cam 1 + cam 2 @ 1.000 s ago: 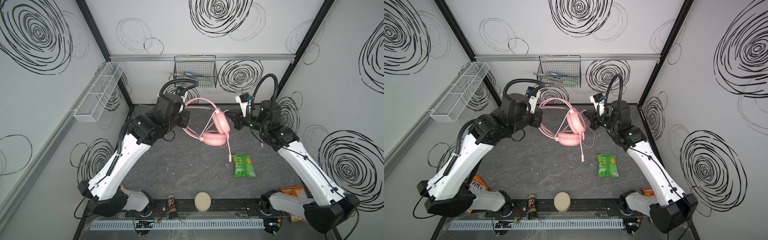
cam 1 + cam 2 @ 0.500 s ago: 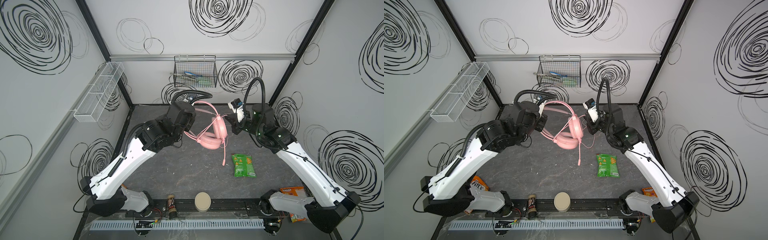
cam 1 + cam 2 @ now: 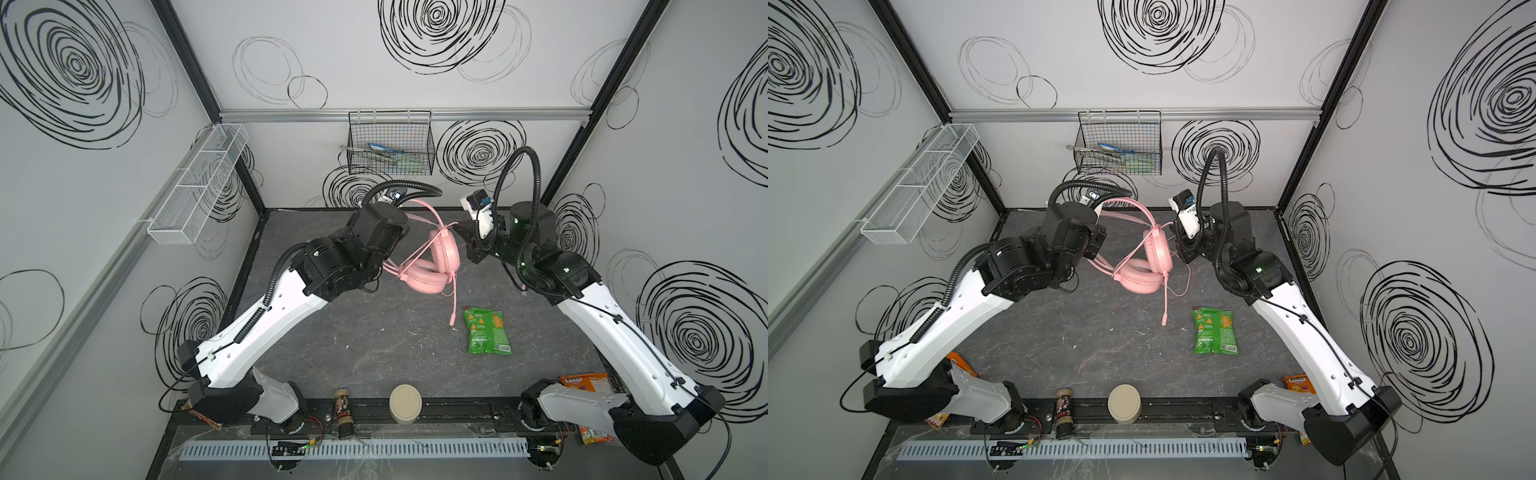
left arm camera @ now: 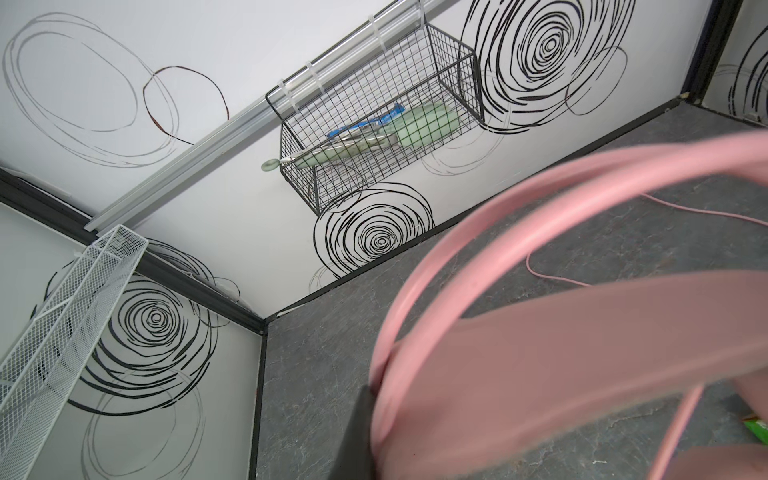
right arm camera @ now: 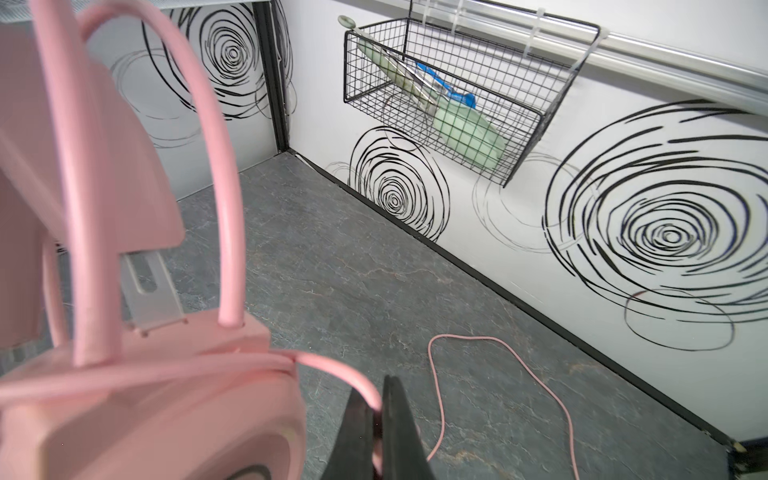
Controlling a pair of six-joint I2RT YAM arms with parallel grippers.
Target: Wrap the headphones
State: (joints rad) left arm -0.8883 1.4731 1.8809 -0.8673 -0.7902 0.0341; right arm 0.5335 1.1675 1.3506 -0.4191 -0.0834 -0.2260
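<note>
The pink headphones [image 3: 432,270] are at the back middle of the desk [image 3: 353,332], between the two arms; whether the lower earcup touches the desk, I cannot tell; the left pincer [image 4: 368,419] is clamped on the headband [image 4: 582,353]; the right pincer [image 5: 376,432] is pinched tight on the thin pink cable [image 5: 332,362], whose slack loops over the desk; a green chip bag [image 3: 486,332] lies nearby, apart.

Green snack bag [image 3: 486,330] on the tabletop [image 3: 353,332] — beige lid [image 3: 405,402], brown jar [image 3: 344,411] at front.
</note>
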